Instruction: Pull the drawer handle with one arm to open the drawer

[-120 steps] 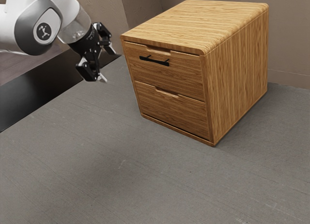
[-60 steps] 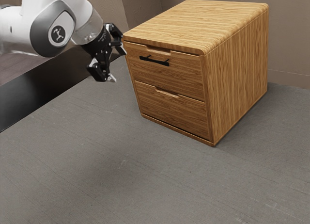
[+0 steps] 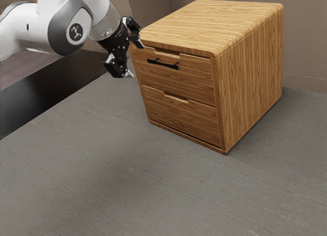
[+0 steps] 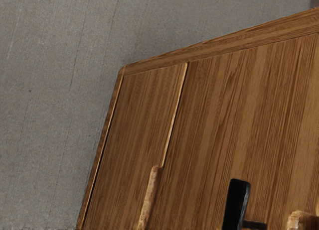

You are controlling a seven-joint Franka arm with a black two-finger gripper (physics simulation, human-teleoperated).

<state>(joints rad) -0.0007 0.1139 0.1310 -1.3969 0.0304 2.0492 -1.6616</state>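
A wooden cabinet with two drawers stands on the grey floor. Its top drawer carries a thin black handle, and the drawer front sits flush with the cabinet. My black gripper hangs open just off the cabinet's front corner, toward the exterior view's left of the handle, with nothing between its fingers. In the wrist view both drawer fronts face me, with the end of the black handle on the top drawer just ahead of the hand.
The lower drawer has no black handle, only a notch at its upper edge, and is flush too. Grey floor spreads wide in front of the cabinet. A black strip lies at the exterior view's left, under the arm.
My arm has swung toward the exterior view's right and slightly up, bringing the open gripper from well clear of the cabinet to its front corner beside the top drawer.
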